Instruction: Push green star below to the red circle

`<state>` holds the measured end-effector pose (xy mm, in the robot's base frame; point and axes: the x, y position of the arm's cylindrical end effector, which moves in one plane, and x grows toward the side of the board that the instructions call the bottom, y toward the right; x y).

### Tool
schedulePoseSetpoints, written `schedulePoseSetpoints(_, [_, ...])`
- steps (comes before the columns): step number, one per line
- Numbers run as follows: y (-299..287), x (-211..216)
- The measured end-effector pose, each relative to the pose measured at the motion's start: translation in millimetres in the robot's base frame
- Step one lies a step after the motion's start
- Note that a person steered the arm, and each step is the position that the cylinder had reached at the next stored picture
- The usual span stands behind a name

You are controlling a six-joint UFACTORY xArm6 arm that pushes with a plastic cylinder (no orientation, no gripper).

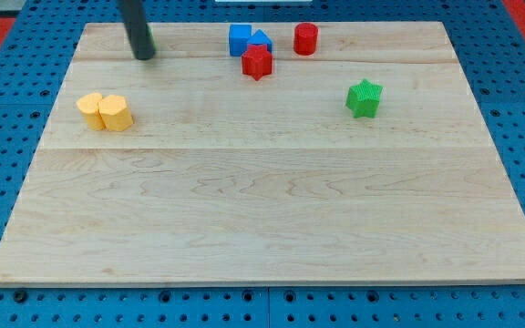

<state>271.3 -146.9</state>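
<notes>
1. My tip (142, 56) rests on the board (262, 210) at the view's top left. It is a bare rod, so it holds nothing and touches no task block. A sliver of green shows just behind the rod; I cannot tell what it is.
2. Green star (365, 97) sits right of centre, in the upper half, standing alone. Red circle (305, 39) is above it and to its left, near the top edge, clear of the star.
3. Handling, as judged: the star looks small, rigid and light, and should slide easily on smooth wood. The points make a flat contact hard; an off-centre push would likely spin it or let it slip off the rod.
4. Contact, as judged: press on the star's right side, aimed through its centre, to send it left until it lies under the circle.
5. Nearby: red star (256, 61), 2 blue blocks (247, 40), 2 yellow blocks (105, 111) at left.
6. Writing: no labels, brands or text seen.
</notes>
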Motion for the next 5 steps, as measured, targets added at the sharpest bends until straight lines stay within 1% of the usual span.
schedulePoseSetpoints(1, [72,68])
schedulePoseSetpoints(2, [100,114])
schedulePoseSetpoints(4, [249,153])
schedulePoseSetpoints(5, [295,137])
